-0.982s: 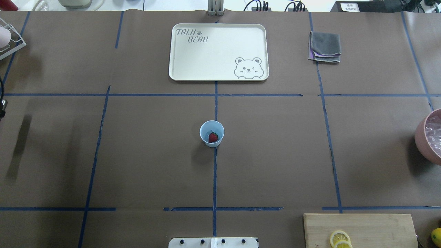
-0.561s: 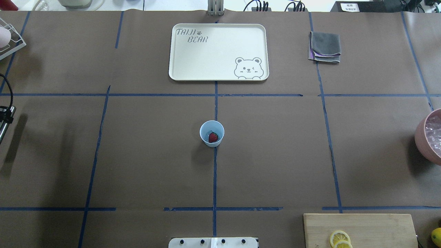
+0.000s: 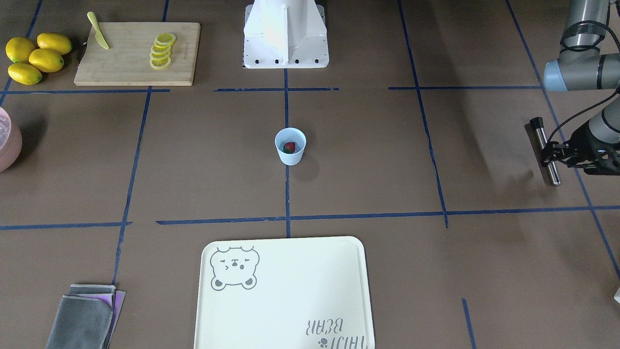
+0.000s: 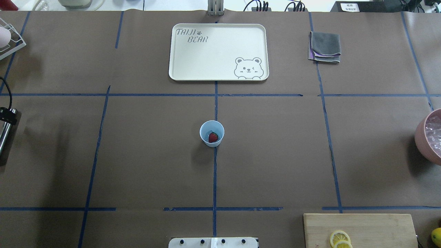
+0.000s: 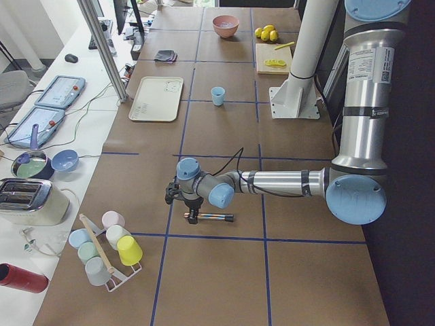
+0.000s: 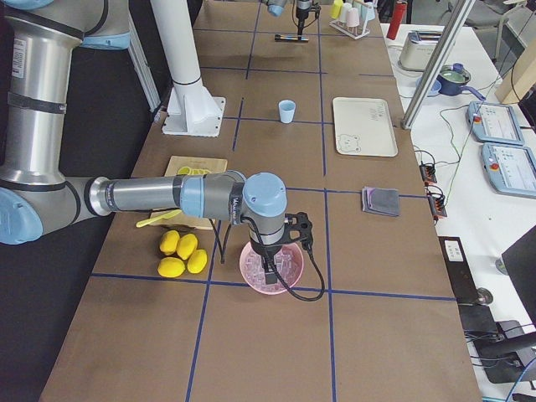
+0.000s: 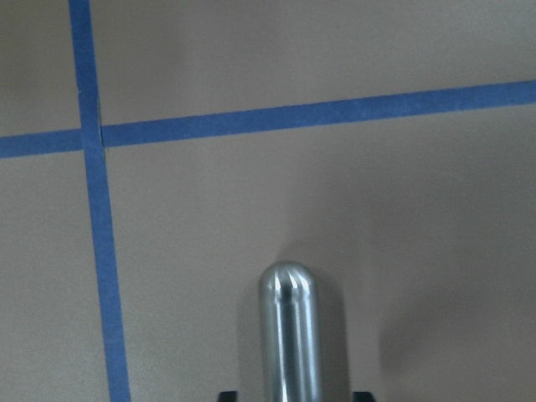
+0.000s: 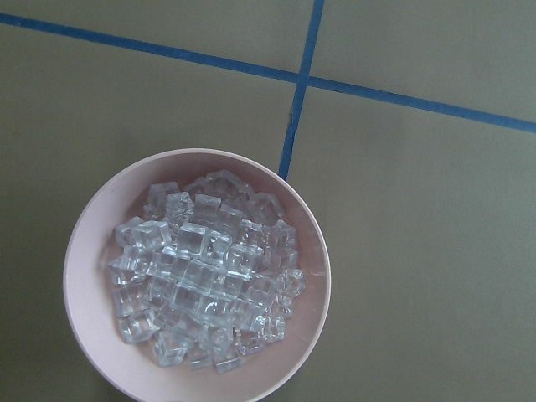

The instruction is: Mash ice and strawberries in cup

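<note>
The pale blue cup (image 4: 212,133) stands upright at the table's middle with one red strawberry (image 4: 213,137) inside; they also show in the front view, cup (image 3: 290,145) and strawberry (image 3: 289,147). The ice (image 8: 205,268) fills a pink bowl (image 8: 79,285) at the table's right edge (image 4: 422,137). My right gripper (image 6: 272,266) hangs over that bowl; it is open. My left gripper (image 3: 553,154) is opening around a steel rod (image 3: 545,145), just above the table at the far left edge (image 4: 5,132).
A white bear tray (image 4: 218,51) and a folded grey cloth (image 4: 325,46) lie at the far side. A cutting board (image 4: 361,227) with lemon slices (image 4: 340,238), a yellow knife (image 3: 98,36) and whole lemons (image 3: 34,55) sit near the robot base. A cup rack (image 5: 102,251) stands past the left gripper.
The steel rod at my left gripper has come further into the overhead view from the left edge. The cup and strawberry have not moved.
</note>
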Tool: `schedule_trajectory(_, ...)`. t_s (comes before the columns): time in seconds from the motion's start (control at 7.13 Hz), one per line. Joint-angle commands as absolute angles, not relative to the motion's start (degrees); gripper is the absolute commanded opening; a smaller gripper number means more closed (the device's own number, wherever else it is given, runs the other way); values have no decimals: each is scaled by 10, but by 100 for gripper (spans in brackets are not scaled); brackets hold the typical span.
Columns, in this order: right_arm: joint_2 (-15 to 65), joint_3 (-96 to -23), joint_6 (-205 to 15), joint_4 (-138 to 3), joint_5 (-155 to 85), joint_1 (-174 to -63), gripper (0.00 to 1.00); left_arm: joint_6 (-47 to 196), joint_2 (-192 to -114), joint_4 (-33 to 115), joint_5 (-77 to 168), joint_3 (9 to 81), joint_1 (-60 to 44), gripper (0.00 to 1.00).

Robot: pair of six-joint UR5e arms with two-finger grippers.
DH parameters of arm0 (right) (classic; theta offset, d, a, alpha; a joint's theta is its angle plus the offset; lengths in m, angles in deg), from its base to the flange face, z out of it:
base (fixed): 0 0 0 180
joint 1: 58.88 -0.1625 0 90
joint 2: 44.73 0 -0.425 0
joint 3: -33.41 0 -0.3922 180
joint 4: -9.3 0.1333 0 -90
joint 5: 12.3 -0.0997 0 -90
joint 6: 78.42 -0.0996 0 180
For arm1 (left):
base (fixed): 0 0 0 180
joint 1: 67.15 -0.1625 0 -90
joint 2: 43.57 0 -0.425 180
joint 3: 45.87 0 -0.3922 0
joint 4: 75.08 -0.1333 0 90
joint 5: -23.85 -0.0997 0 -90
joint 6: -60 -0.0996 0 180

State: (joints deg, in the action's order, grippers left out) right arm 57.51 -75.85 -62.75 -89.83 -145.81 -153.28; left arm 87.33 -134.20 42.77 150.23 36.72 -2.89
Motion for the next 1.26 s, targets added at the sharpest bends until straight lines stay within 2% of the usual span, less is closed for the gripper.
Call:
schedule_trajectory(0.0,576,-763,-631,-898,-1458,-1533,99,868,-1345,419,1508,393,-19,100)
schedule_trajectory(0.28,577,-769,-636,-898,-1458,-1534,99,693,-1359,290,1556,408,92,100)
schedule_trajectory(0.7,580,-775,-636,-898,-1458,-1534,99,511,-1382,14,1557,511,226,100)
schedule_trajectory(1.12,581,-776,-637,-898,-1458,-1534,99,511,-1355,18,1586,517,236,100)
